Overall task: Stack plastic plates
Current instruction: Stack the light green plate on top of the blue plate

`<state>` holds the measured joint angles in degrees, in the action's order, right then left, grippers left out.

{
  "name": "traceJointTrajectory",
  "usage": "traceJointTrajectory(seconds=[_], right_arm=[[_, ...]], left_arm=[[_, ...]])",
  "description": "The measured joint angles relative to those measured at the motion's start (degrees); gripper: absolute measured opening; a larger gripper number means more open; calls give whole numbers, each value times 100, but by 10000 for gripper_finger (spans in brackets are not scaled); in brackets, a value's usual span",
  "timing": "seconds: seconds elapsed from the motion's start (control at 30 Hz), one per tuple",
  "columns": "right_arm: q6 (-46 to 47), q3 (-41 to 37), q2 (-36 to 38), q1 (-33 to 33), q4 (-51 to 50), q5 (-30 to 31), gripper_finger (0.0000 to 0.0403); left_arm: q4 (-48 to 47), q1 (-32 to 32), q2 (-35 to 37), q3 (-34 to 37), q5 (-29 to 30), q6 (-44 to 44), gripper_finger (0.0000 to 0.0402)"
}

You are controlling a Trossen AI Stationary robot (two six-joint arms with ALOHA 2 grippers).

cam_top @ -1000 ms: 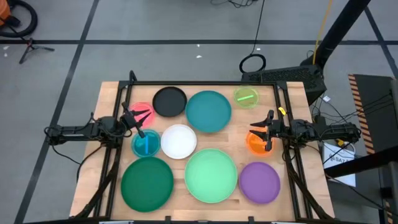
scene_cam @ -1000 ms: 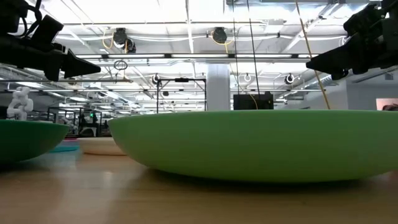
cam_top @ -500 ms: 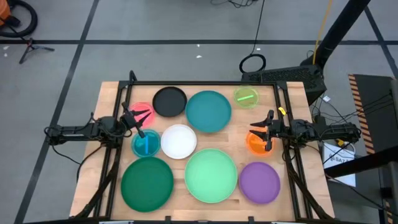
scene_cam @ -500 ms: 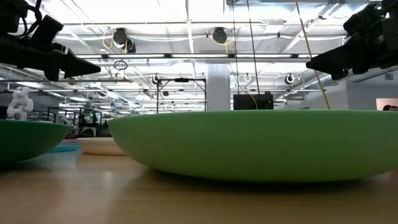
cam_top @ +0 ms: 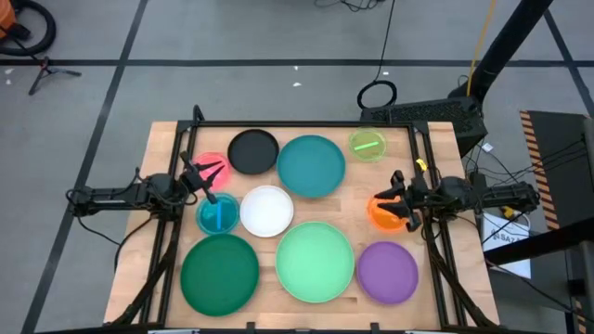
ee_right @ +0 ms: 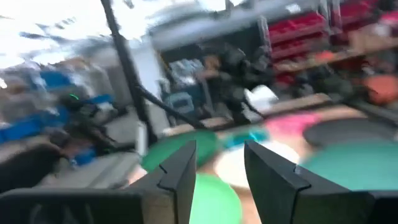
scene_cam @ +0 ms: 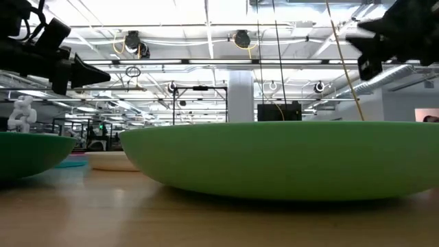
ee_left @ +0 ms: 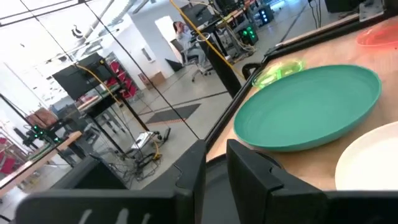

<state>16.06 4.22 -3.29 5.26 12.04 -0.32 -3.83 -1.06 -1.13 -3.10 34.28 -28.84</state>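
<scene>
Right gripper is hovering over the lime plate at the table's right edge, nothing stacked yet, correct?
Not quite: in the high view the right gripper hovers over the orange plate, not the lime plate. Nothing is stacked yet.

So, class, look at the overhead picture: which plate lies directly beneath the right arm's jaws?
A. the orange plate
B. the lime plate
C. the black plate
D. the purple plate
A: in the high view the right gripper hangs with open jaws over the small orange plate, while the purple plate, the black plate and the lime plate lie clear of it.
</scene>
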Motion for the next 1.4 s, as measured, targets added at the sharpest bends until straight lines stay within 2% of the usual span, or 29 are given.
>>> traceJointTrajectory(seconds=[0.03, 0.13, 0.17, 0.23, 0.3, 0.47, 0.6, 0.7, 0.83, 1.0, 1.2, 1.4], right_arm=[[16, 3, -62, 0, 202, 10, 128], [-50, 3, -315, -2, 741, 22, 128], [-92, 11, -405, -2, 894, 22, 128], [-191, 131, -610, -2, 1059, 22, 128], [-342, 320, -836, -2, 1128, 53, 128], [-532, 895, -1492, -2, 1077, 599, 128], [-693, 1207, -1931, -2, 635, 669, 128], [-716, 1445, -2145, -2, 288, 773, 128], [-695, 1686, -2317, -4, -238, 967, 128], [-1059, 1783, -2425, -4, -313, 965, 128], [-985, 1882, -2437, -2, -368, 948, 128], [-898, 1882, -2533, -2, -374, 932, 128]], left_arm=[[83, 0, 0, 8, -164, 294, 72], [789, 45, 0, 12, -1478, 2059, 72], [1160, 44, 0, 10, -1758, 2614, 72], [1809, 44, 2, 7, -2021, 3826, 72], [2340, 44, -42, 5, -2168, 4571, 72], [3293, 44, -651, 1, -2633, 4733, 72], [4185, 44, -1624, 1, -2644, 4782, 72], [4633, 49, -2467, -127, -2649, 5135, 72], [4698, 189, -3623, -539, -2654, 5639, 72], [4590, 547, -5039, -1322, -2654, 6072, 72], [2939, 1041, -6393, -2526, -2675, 6401, 72], [1614, 1664, -7624, -3687, -2641, 6101, 72]])
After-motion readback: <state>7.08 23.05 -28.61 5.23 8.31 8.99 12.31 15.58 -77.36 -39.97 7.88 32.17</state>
